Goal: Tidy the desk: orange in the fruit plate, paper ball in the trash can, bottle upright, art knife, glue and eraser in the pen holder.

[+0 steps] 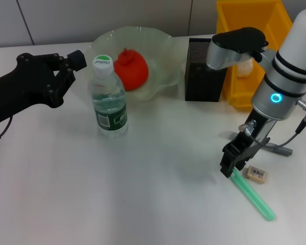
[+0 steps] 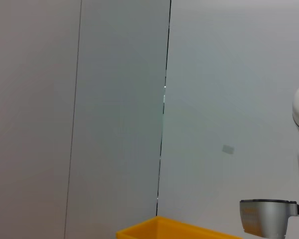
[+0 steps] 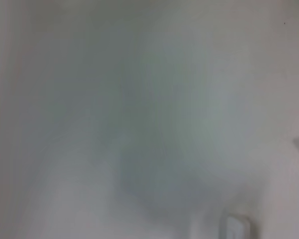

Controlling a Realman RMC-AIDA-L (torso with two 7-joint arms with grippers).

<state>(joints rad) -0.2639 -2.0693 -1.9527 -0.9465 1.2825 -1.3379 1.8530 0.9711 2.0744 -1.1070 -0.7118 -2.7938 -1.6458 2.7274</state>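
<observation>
The bottle (image 1: 108,99) stands upright on the table, in front of the fruit plate (image 1: 163,51). The orange (image 1: 131,69) lies in that plate. My left gripper (image 1: 71,66) hovers shut just left of the bottle cap, touching nothing. Low at the front right, my right gripper (image 1: 232,164) sits at the far end of the green art knife (image 1: 255,196), which lies flat. The eraser (image 1: 256,174) is just right of the knife. A grey tube (image 1: 279,149), perhaps the glue, lies behind it. The pen holder (image 1: 201,71) stands beside the trash can (image 1: 255,25). A white lump (image 1: 245,67) in the can may be the paper ball.
The right arm's white forearm (image 1: 290,66) rises over the trash can and the table's right side. In the left wrist view only the wall, the trash can's rim (image 2: 179,230) and part of the right arm (image 2: 269,216) show. The right wrist view is a blur of tabletop.
</observation>
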